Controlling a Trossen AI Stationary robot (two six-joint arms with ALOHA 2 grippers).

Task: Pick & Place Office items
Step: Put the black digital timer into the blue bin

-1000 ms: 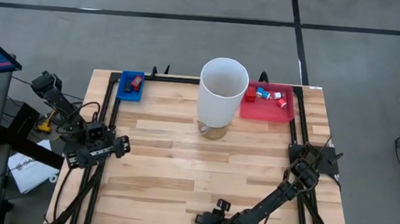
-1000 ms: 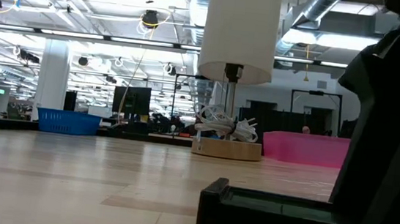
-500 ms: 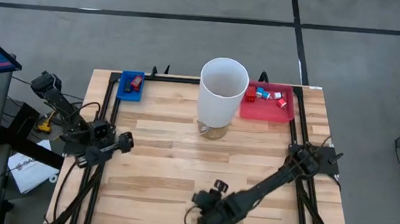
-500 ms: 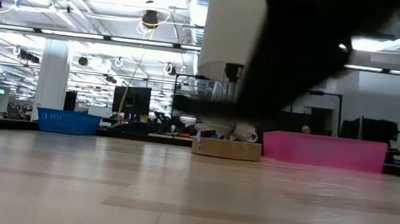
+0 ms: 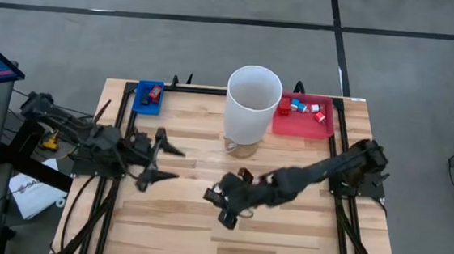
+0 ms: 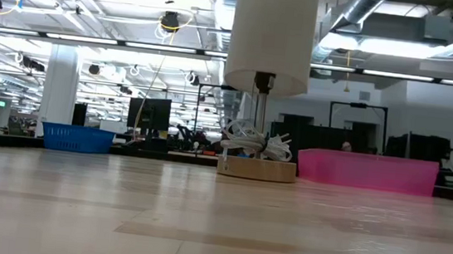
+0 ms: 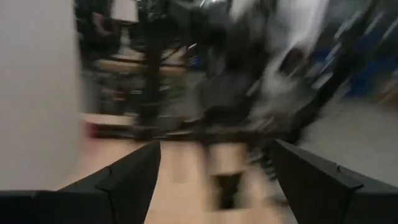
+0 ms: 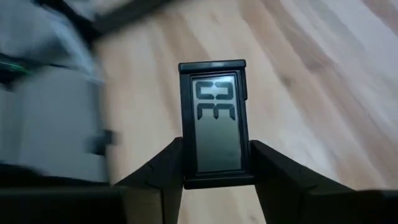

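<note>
1. Overhead, the right gripper [image 5: 222,206] reaches out over the middle of the wooden table [image 5: 179,221], in front of the tall white cylinder [image 5: 253,105]. A small dark object sits at its tip, though this view does not show what it is.
2. Also overhead, the left gripper [image 5: 162,161] hangs over the table's left part with its 2 fingers spread wide and nothing between them.
3. At the back left corner, the blue tray [image 5: 149,97] holds small red and blue pieces [image 5: 153,95]. At the back right, the red tray [image 5: 303,117] holds several red and blue-white cube-like bits [image 5: 303,109].
4. Level with the tabletop, the white cylinder [image 6: 271,35] stands on a round wooden base [image 6: 257,168] with a bundle of white cable on it. The blue tray [image 6: 77,138] shows far left and the red tray [image 6: 367,171] to the right. Neither arm appears here.
5. From the left wrist, the 2 dark fingers [image 7: 127,180] stand well apart over the wood. Everything beyond them is blurred.
6. From the right wrist, the fingers [image 8: 155,180] are clamped on the 2 sides of a small black-framed digital display [image 8: 214,123], a flat rectangle with a grey screen showing dark segments. It is held clear above the table [image 8: 311,93].
</note>
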